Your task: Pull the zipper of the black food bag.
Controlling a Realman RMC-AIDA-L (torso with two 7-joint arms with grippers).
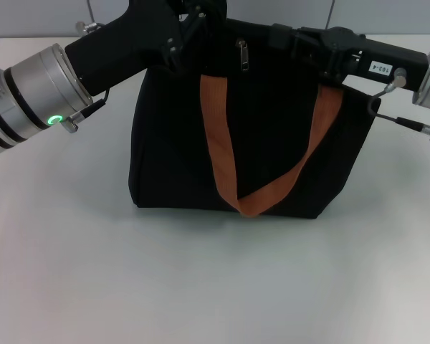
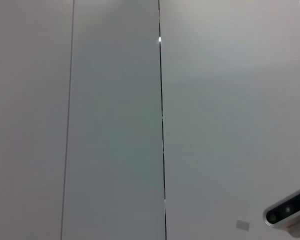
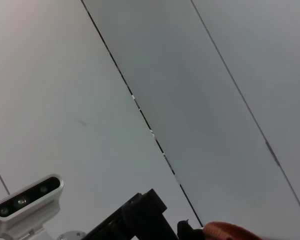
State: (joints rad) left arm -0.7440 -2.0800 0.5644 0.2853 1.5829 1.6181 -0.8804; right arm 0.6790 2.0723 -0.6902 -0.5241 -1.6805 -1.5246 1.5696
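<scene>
The black food bag (image 1: 193, 158) is standing upright on the white table (image 1: 215, 287), a little beyond the middle of the head view, with its broad front face turned toward the robot. An orange-brown strap (image 1: 229, 158) is hanging down that face in a long V, its lowest point reaching almost to the base of the bag. The zipper (image 1: 242, 54) is showing as a small silver tab hanging near the top edge of the bag, roughly centred between the two arms. The left gripper (image 1: 190, 21) is reaching in from the left and sitting over the bag's top left corner, just beside the zipper tab; whether its claw is released or clenched cannot be told, since the fingers are merging with the black fabric. The right gripper (image 1: 290, 37) is coming in from the right along the top edge of the bag, near the tab on its other side, and its claw state cannot be told either. The left wrist view is showing mostly pale wall panels (image 2: 115, 120), while the right wrist view is catching a sliver of orange strap (image 3: 230, 231) at its edge.
</scene>
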